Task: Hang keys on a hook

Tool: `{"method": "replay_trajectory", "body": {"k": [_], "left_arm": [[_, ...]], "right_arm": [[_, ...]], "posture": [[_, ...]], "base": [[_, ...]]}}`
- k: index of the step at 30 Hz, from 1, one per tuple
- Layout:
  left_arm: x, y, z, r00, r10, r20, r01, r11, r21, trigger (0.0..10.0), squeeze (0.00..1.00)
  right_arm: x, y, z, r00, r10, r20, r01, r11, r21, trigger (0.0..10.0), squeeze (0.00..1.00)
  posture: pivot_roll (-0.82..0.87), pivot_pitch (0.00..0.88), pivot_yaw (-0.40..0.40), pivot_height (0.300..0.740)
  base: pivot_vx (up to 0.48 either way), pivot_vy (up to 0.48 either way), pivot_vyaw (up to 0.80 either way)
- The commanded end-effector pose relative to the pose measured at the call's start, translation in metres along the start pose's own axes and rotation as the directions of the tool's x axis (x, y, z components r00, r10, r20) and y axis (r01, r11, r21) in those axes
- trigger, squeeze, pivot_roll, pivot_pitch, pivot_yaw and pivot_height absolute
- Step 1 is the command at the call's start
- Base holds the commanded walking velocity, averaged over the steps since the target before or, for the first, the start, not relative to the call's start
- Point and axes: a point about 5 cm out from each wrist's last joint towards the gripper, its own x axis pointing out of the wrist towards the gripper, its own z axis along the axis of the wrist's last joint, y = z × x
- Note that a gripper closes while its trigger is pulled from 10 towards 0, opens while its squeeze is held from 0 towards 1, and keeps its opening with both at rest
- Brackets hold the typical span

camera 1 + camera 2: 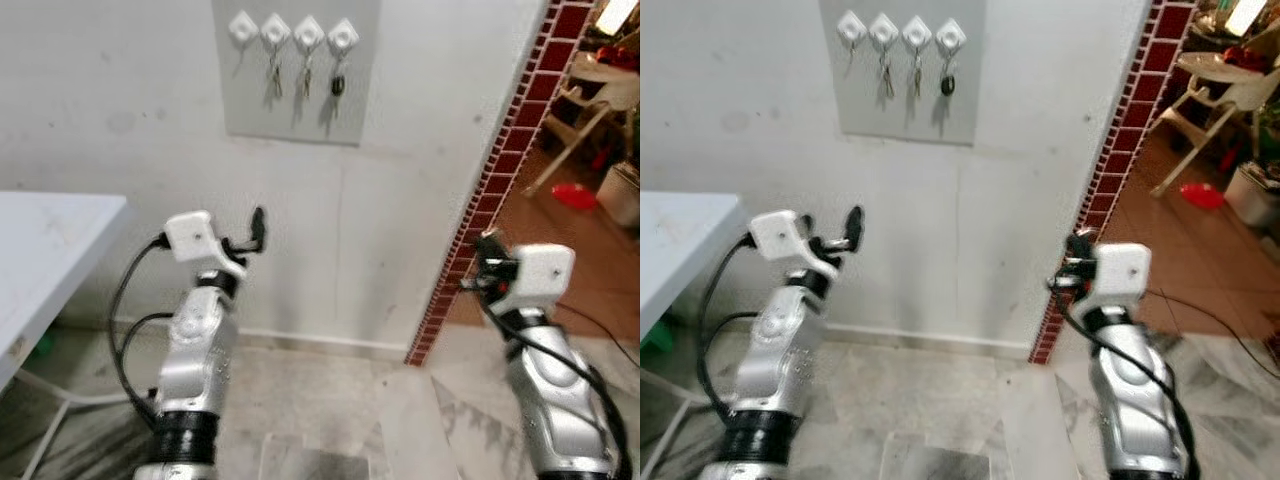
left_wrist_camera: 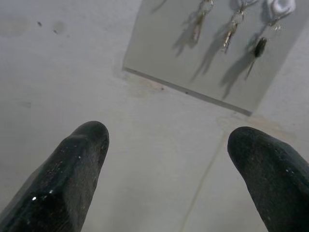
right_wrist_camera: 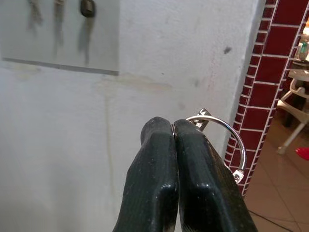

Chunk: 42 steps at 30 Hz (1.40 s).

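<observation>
1. Facing a white wall with a grey board mounted high on it, carrying four white hooks in a row.
2. Keys dangling from the second hook, more from the third, and a dark fob from the fourth; the leftmost hook apparently bare, though too small and soft to be certain.
3. Left claw raised below the board and left of its middle, well short of the hooks, fingers spread wide apart with nothing between them in the left wrist view.
4. Right claw held lower and off to the right, near the wall's corner, fingers pressed together and clamped on a silver key ring.
5. Ring looping out past the fingertips to one side; the part inside the grip hidden, and any keys hanging from it not made out.
6. In the head views the right claw reduced to a dark, blurred clump in front of its white wrist housing, the ring not distinguishable there.
7. Column of dark red tiles edging the wall on the right, its top cut off by the frame.
8. Beyond the column, a reddish floor with a pale chair and a red object, blurred and partly cropped.
9. Corner of a white desk jutting in from the left, mostly out of frame.
10. Marble floor below, both arms cut off at the bottom edge.
</observation>
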Motion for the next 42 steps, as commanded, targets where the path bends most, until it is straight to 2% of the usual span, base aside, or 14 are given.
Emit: {"method": "replay_trajectory", "body": {"k": [1,14,21,36,42], "left_arm": [[0.002,-0.0119,0.0011,0.999,-0.032,0.002,0.032,0.999,-0.008,10.0,0.0],[0.0022,-0.0122,0.0008,1.0,-0.022,-0.005,0.022,1.0,-0.016,10.0,0.0],[0.0024,-0.0135,0.001,1.0,-0.014,0.006,0.014,1.0,0.016,10.0,0.0],[0.0015,-0.0157,-0.0048,0.999,-0.028,-0.033,0.028,1.0,-0.014,10.0,0.0],[0.0019,-0.0159,-0.0053,0.999,-0.033,-0.039,0.032,0.999,-0.01,10.0,0.0]], "right_arm": [[-0.0001,-0.0092,0.0028,1.0,-0.026,0.006,0.026,1.0,-0.009,10.0,0.0],[0.0017,-0.0088,0.0032,1.0,-0.024,0.006,0.024,1.0,-0.01,10.0,0.0],[0.0017,-0.009,0.0029,1.0,-0.026,0.006,0.026,1.0,-0.009,10.0,0.0],[0.0013,-0.0112,0.0039,0.999,-0.045,0.012,0.045,0.999,-0.009,10.0,0.0],[0.001,-0.0098,0.0041,0.999,-0.041,0.013,0.041,0.999,-0.006,10.0,0.0]], "posture": [[-0.05,0.0,-0.057,0.74],[-0.05,0.0,-0.057,0.74],[-0.05,0.0,-0.056,0.74],[-0.05,0.0,-0.053,0.74],[-0.05,0.0,-0.053,0.74]], "base": [[0.48,0.0,0.0],[0.467,0.0,0.0],[0.0,0.0,0.0],[0.0,0.0,0.0],[0.0,0.474,0.0]]}}
